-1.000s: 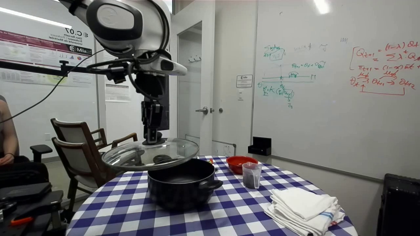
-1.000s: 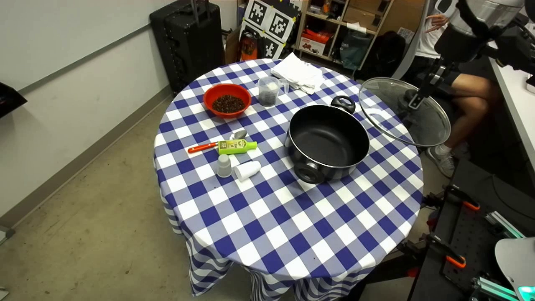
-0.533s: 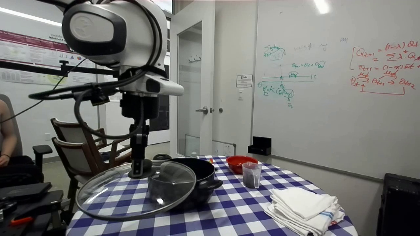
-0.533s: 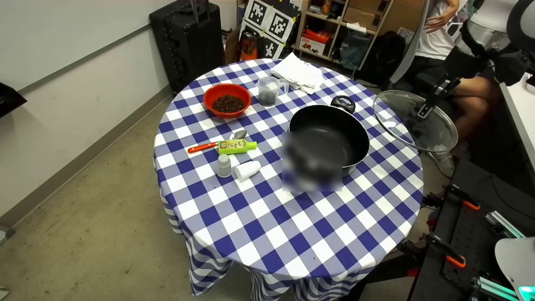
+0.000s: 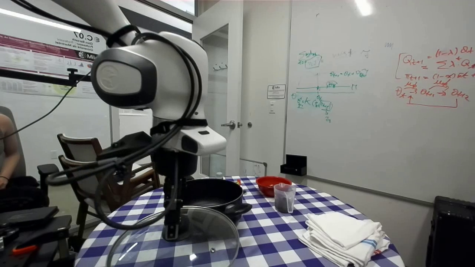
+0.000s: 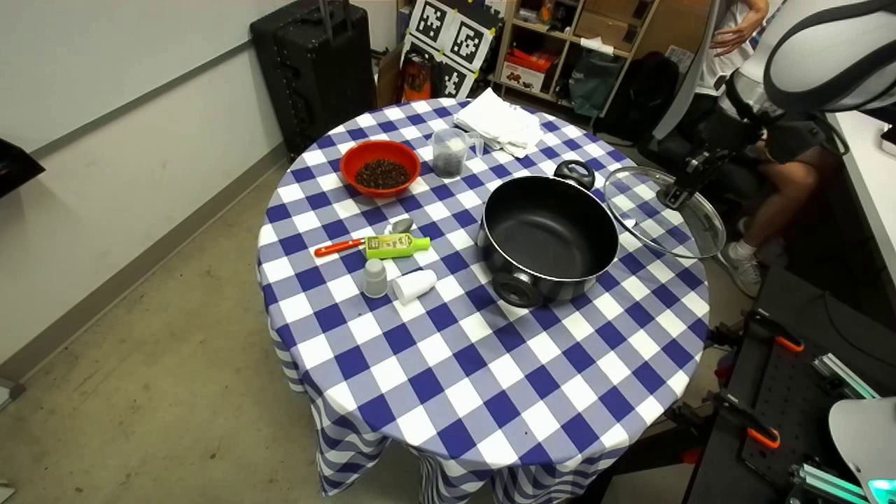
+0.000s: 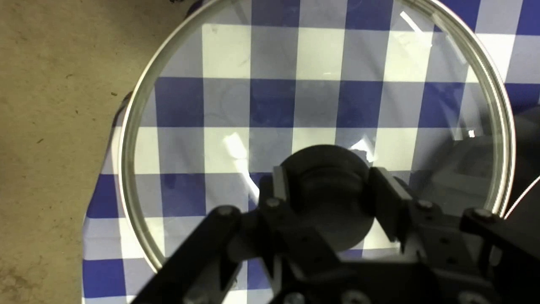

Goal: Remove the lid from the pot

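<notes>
Blue-and-white checks cover the round table (image 5: 272,249). Closest in an exterior view, toward the table's near edge, is the clear glass lid (image 5: 206,241), held up by the gripper (image 7: 332,182), whose fingers (image 7: 388,198) pinch its black knob (image 7: 325,169) between them. Folded white towels (image 5: 345,233) lie by the right edge. Behind the lid stands the black pot (image 5: 219,191), uncovered, with a measuring cup (image 5: 284,199) to its right and a red bowl (image 5: 266,188) nearer the far edge. Beyond the table, a wooden chair (image 5: 79,147) stands left and a whiteboard (image 5: 378,148) fills the right.
</notes>
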`<state>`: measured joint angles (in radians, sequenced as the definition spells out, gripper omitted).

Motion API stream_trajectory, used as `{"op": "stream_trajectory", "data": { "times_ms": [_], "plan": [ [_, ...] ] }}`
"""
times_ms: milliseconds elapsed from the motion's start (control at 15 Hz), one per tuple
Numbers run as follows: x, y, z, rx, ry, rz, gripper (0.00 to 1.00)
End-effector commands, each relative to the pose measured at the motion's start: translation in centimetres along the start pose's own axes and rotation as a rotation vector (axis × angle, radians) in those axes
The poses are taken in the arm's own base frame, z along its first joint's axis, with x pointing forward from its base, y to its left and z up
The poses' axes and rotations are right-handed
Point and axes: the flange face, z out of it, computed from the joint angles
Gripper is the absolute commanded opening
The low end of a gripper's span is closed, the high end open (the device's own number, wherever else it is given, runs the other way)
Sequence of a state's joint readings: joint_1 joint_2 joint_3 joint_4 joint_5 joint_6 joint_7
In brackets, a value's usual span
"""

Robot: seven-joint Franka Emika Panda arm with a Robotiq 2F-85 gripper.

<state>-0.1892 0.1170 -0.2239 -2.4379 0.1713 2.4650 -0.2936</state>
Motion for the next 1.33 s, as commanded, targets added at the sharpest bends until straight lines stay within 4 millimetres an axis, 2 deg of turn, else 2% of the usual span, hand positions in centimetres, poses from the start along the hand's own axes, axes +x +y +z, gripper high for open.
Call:
{"op": "stream_trajectory", "data": {
  "times_ms": [0, 200, 467, 667, 867, 933, 1000, 1133, 1200, 1267],
  "plan": [
    [3.9, 0.6, 2.1, 0.023, 0.0, 0.001, 0.25],
    [5.5, 2.6, 3.9, 0.01, -0.028, 0.03, 0.25],
    [6.6, 4.4, 6.0, 0.007, -0.046, 0.058, 0.25],
    [7.3, 4.5, 7.3, 0.012, -0.058, 0.06, 0.25],
    [7.9, 3.6, 7.0, 0.02, -0.043, 0.036, 0.25],
    [8.0, 3.2, 7.0, 0.027, -0.041, 0.021, 0.56],
    [7.9, 2.4, 6.9, 0.04, -0.038, -0.002, 0.76],
    [7.3, 0.5, 7.0, 0.079, -0.039, -0.06, 0.89],
    [7.4, 1.8, 7.2, 0.03, -0.052, -0.013, 0.71],
    [7.5, 1.1, 7.3, 0.044, -0.051, -0.03, 0.78]
  ]
}}
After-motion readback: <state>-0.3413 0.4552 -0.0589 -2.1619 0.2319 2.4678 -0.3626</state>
